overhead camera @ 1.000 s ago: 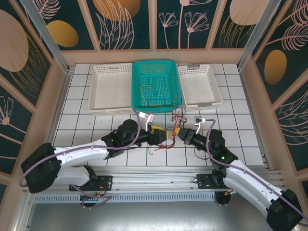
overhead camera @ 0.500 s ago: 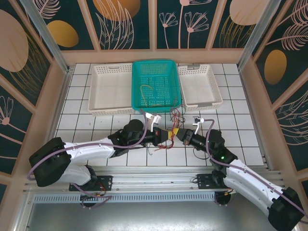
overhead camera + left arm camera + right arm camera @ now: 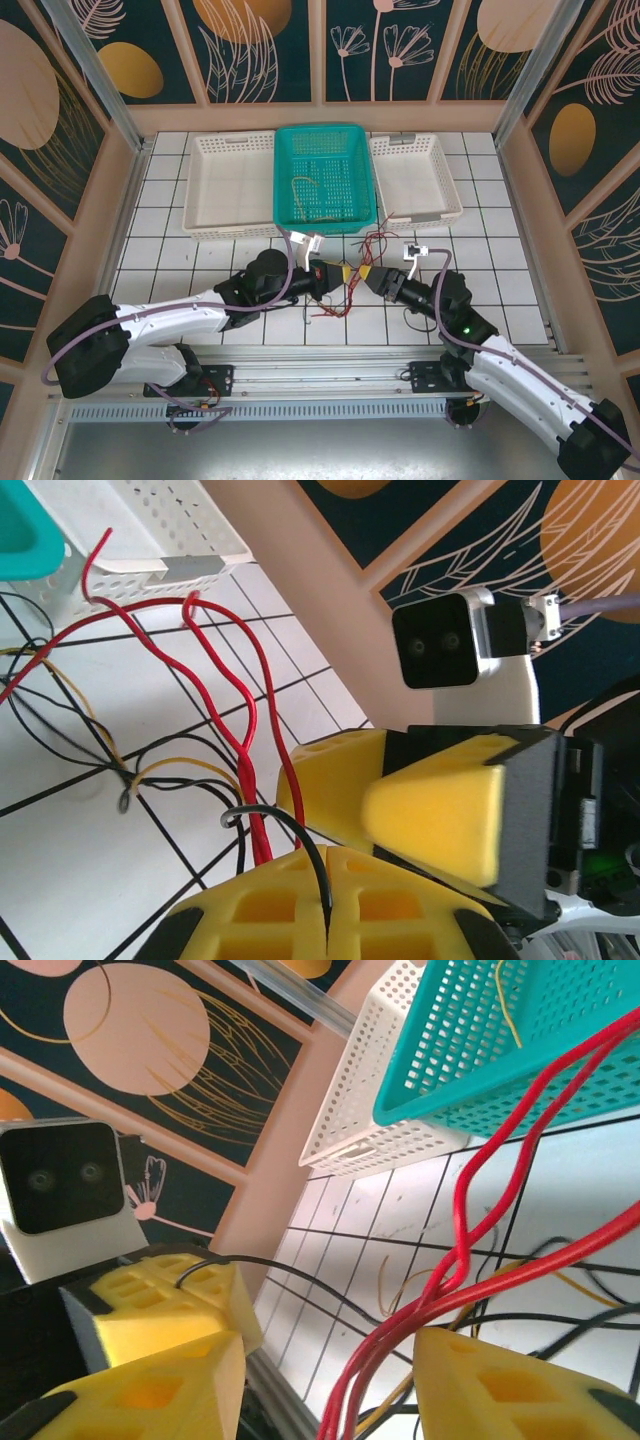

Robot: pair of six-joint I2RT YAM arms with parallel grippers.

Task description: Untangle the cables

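The cables [image 3: 345,293] lie in a red, black and yellow-tan tangle on the tiles between my two grippers. My left gripper [image 3: 337,272] is shut on a black cable [image 3: 303,837], which runs down into the seam of its yellow fingers [image 3: 270,900]. Red cables [image 3: 250,705] and a yellow-tan cable [image 3: 180,770] spread over the floor beyond it. My right gripper [image 3: 367,278] faces it, almost touching. Its jaws [image 3: 330,1385] stand open, and several red cables [image 3: 468,1235] pass loosely between the two fingers.
A teal basket [image 3: 322,131] stands at the back centre with a yellow wire [image 3: 303,186] inside. White baskets flank it on the left [image 3: 232,141] and right [image 3: 415,145]. Red cable ends [image 3: 388,238] reach toward the right basket. Wooden walls enclose the tiled floor.
My left gripper has shut on the black cable and drawn back slightly to the left. My right gripper has opened, and the red cables have shifted toward the right basket.
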